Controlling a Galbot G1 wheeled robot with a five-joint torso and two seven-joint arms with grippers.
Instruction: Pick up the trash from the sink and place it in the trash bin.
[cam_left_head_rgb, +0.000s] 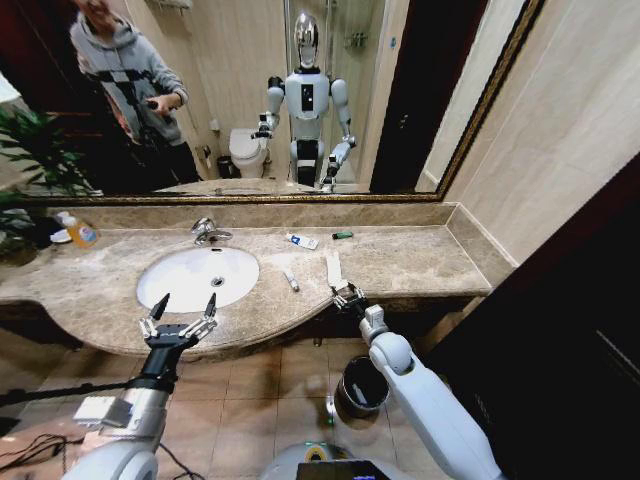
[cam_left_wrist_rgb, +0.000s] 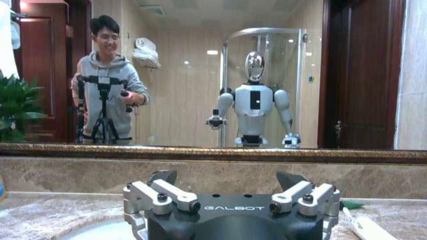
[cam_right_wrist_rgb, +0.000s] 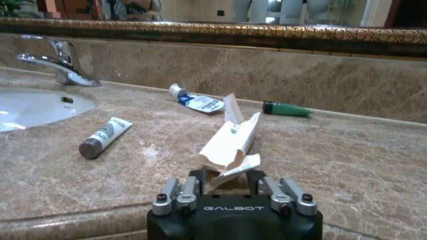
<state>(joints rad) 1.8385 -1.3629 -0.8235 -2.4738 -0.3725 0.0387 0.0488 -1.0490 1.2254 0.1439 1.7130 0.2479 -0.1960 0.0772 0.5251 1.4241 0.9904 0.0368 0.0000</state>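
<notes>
Trash pieces lay on the beige marble countertop (cam_left_head_rgb: 420, 262) to the right of the sink (cam_left_head_rgb: 197, 277), none inside the basin itself. Nearest the robot, the trash bin (cam_left_head_rgb: 361, 387) stood on the tiled floor below the counter edge, beside the right arm. The right gripper (cam_right_wrist_rgb: 227, 176) sat at the counter's front edge, its fingers closing on the near end of the white folded paper strip (cam_right_wrist_rgb: 230, 140); the strip's far end rested on the marble. The left gripper (cam_left_head_rgb: 178, 320) hovered in front of the basin rim, fingers spread apart and holding nothing.

Farther back lay 1 small white tube (cam_right_wrist_rgb: 105, 136) between strip and basin, then the blue-and-white tube (cam_right_wrist_rgb: 197, 101) and the green-black piece (cam_right_wrist_rgb: 287, 109) near the backsplash. The chrome faucet (cam_left_head_rgb: 207, 231) stood behind the basin, and the orange-labelled soap bottle (cam_left_head_rgb: 79, 231) at the far left.

Judgement: the grasp on the 1st item appeared under way, with the lift not yet done. The next move would call for raising the strip clear of the counter edge, carrying it down over the bin and releasing. 3 pieces remained.
</notes>
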